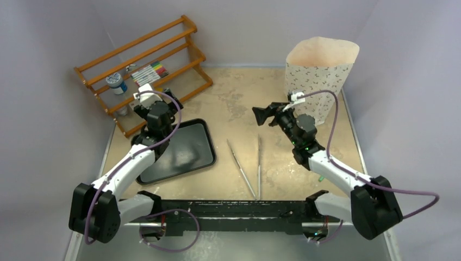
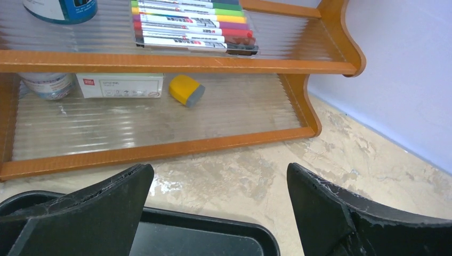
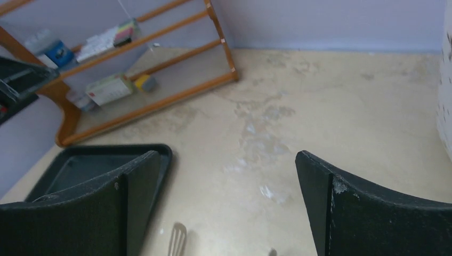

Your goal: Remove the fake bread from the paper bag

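At the far left, a wooden rack (image 1: 144,70) with orange-brown rails leans against the lilac wall. The overhead view shows a blue-labelled jar (image 1: 116,82), a pack of coloured markers (image 1: 149,72), a second jar and part of a white box on it. The left wrist view shows ribbed clear-plastic shelves, the flat white box (image 2: 119,85) whose print is too small to read, and a small yellow and grey block (image 2: 186,89); the blue-labelled jar is cut off at the top edge there.

The left gripper (image 2: 217,170) faces the rack with its matte black jaws spread wide and nothing between them. From above it is largely hidden by its own wrist. Under it lies a shallow black tray (image 1: 182,149) with rounded corners and a glossy base, partly covered by the arm.

The table (image 1: 239,98) is beige, mottled and scuffed. At its centre two thin metal rods (image 1: 250,168) form a narrow V; whether they join at the near end is unclear.

The right gripper (image 1: 262,115) points left, jaws equally wide and gripping nothing. Its wrist camera shows the tray and rack in the distance.

The paper bag (image 1: 318,76) stands upright in the back right corner, just behind the right wrist, off-white with small dark marks, its mouth open and peach inside. No view looks down into it, so its contents are hidden. The right wrist view catches only a sliver of it at the right edge.
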